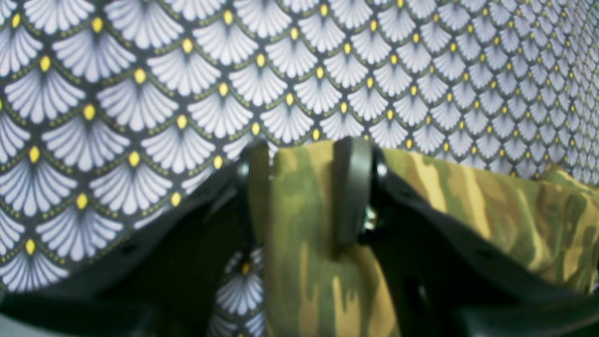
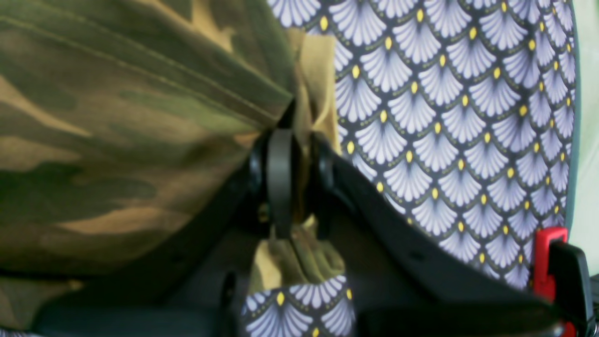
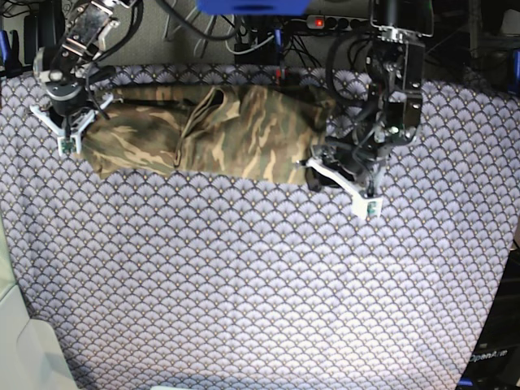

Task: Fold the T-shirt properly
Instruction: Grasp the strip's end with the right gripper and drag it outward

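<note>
The camouflage T-shirt (image 3: 236, 130) lies as a long, folded band across the far part of the table, on the fan-scale tablecloth (image 3: 244, 276). My left gripper (image 3: 318, 166) is at the band's right end. In the left wrist view it (image 1: 304, 187) is part open on a fold of the T-shirt (image 1: 514, 210), with cloth between the fingers. My right gripper (image 3: 84, 122) is at the band's left end. In the right wrist view it (image 2: 302, 173) is shut on a bunched edge of the T-shirt (image 2: 117, 140).
Cables and a power strip (image 3: 325, 22) run along the table's far edge behind the shirt. A red clamp (image 2: 545, 252) sits at the table edge in the right wrist view. A pale surface (image 3: 24, 349) lies beyond the table's front left corner.
</note>
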